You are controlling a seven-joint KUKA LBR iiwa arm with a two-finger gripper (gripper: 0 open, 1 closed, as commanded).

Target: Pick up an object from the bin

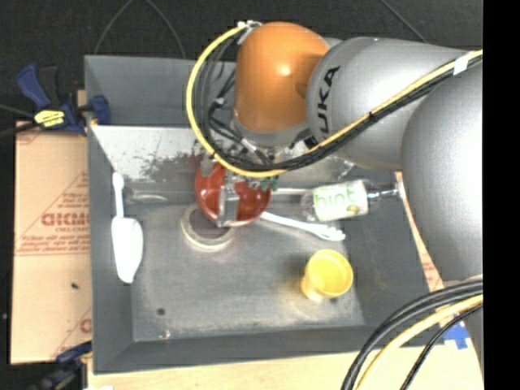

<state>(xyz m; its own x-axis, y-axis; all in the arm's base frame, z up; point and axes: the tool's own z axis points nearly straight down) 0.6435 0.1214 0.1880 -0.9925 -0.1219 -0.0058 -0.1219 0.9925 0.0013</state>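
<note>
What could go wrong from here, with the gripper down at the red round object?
The red round object may roll away from the gripper, being curved. The grey disc and the nearer white spoon lie right beside it, so they might get pushed or caught too.

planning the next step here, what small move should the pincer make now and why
Probably ease straight down a little onto the red round thing, with no sideways shift. The pincer is already right over it near the bin's middle, and a grey disc lies close in front with a white spoon beside it, so sliding across might knock those. Whether it has a grip yet can't be seen.
</note>
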